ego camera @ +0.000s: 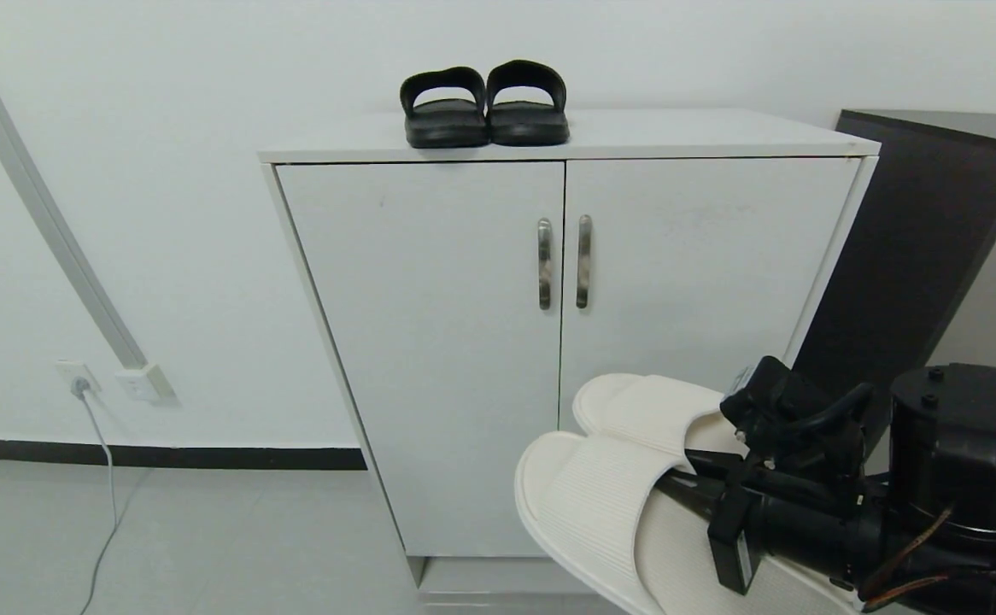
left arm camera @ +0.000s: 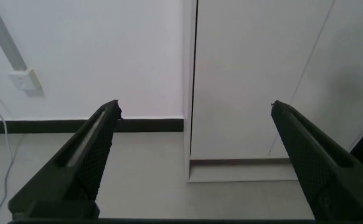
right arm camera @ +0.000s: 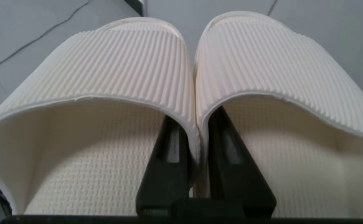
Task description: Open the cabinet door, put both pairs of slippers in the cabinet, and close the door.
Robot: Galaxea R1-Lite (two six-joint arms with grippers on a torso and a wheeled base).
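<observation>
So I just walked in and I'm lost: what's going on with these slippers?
The right gripper is clamped on the white slippers, pinching their inner sides together in front of the cabinet. Both its doors are shut. The black slippers sit on the cabinet's top. The left gripper hangs open and empty, low near the cabinet's left side.

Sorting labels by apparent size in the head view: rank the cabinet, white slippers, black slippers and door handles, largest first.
1. cabinet
2. white slippers, though being near the camera makes them look larger
3. black slippers
4. door handles
</observation>
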